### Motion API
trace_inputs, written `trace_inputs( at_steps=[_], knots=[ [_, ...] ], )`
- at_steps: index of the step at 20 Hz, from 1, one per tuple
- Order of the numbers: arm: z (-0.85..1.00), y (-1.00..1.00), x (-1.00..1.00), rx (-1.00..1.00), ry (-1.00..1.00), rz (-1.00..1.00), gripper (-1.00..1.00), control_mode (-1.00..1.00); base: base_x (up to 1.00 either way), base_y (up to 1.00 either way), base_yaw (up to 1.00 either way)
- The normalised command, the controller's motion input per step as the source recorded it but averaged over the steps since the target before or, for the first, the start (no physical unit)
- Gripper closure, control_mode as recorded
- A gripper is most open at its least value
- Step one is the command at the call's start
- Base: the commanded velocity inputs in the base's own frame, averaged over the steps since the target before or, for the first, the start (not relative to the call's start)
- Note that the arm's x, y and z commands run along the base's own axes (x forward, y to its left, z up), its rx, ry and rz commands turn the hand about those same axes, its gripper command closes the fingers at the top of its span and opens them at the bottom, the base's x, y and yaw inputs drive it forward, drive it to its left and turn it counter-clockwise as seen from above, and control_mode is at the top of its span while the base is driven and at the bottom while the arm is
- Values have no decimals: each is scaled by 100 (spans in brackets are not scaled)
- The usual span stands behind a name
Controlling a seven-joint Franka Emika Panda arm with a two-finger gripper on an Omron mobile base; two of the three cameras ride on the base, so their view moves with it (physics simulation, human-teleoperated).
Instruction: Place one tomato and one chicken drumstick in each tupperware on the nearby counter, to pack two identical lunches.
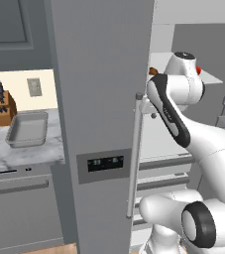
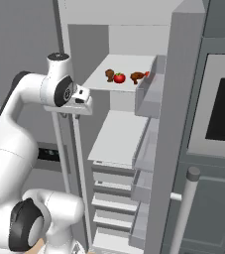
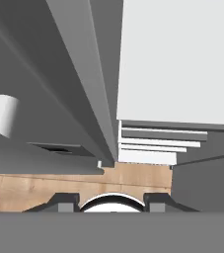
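Nothing is packed yet: the tomato (image 2: 119, 78) and drumsticks (image 2: 137, 76) sit on the open fridge's upper shelf (image 2: 104, 83), the grey tupperware (image 1: 28, 129) lies empty on the counter (image 1: 15, 149), and the gripper (image 2: 83, 99), fingers apart, holds nothing beside the fridge door handle (image 2: 60, 134).

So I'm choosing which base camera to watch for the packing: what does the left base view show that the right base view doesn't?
Left base view alone: the marbled counter, a grey tupperware lying on it, and a knife block behind that.

Right base view alone: a clear view of the fridge shelf with a tomato and two chicken drumsticks, plus a dark oven window at the right.

Both: the white arm by the fridge door handle, and the lower fridge shelves.
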Motion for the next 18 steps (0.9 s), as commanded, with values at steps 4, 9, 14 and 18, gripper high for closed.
trace_inputs(
  at_steps=[4,9,14,18],
  knots=[
    [0,0,-1,0,3,0,-100,-100,0,0,0],
    [1,-4,-20,-4,-13,0,-100,-100,0,0,0],
    [24,-33,-83,-5,-44,0,-100,-100,0,0,0],
    [46,-60,-40,1,-30,0,-100,-100,0,0,0]
  ],
)
